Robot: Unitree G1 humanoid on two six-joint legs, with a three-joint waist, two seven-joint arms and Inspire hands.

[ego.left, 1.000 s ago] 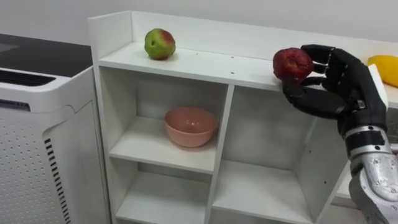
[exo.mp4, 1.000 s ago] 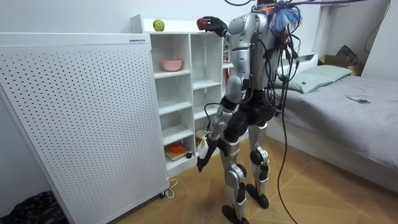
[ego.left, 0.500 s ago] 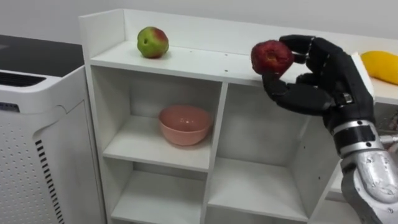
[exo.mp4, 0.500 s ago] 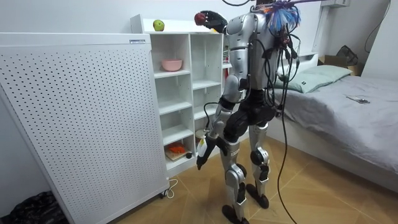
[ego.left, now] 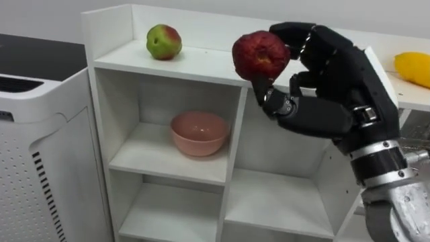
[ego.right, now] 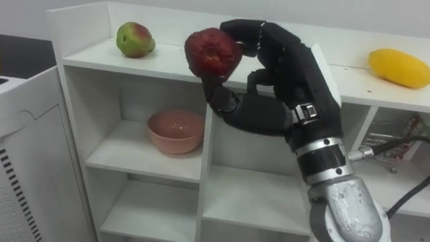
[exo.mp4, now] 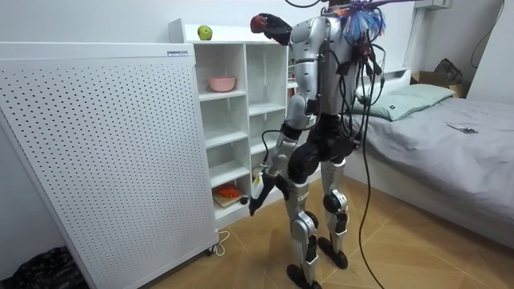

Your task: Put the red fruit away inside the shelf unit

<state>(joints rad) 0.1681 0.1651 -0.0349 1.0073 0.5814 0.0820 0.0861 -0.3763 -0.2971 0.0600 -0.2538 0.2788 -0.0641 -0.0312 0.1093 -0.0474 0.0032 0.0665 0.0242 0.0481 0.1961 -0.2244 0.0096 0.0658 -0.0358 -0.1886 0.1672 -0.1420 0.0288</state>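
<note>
Red apple [ego.left: 261, 54] is clamped in my right hand [ego.left: 322, 87], raised at the white closet's [ego.left: 201, 67] top edge. Pink bowl [ego.left: 198, 133] sits in the upper-left compartment; yellow fruit [ego.left: 414, 68] and green apple [ego.left: 164, 42] lie on top. My left hand [exo.mp4: 255, 202] hangs low by the thigh, and it is open.

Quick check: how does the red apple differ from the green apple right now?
The red apple is dark red all over; the green apple is green with a red blush. The red apple is gripped in the right robot hand, in the air; the green apple rests untouched on the top shelf, near its left end. Both are round, whole fruit.
</note>
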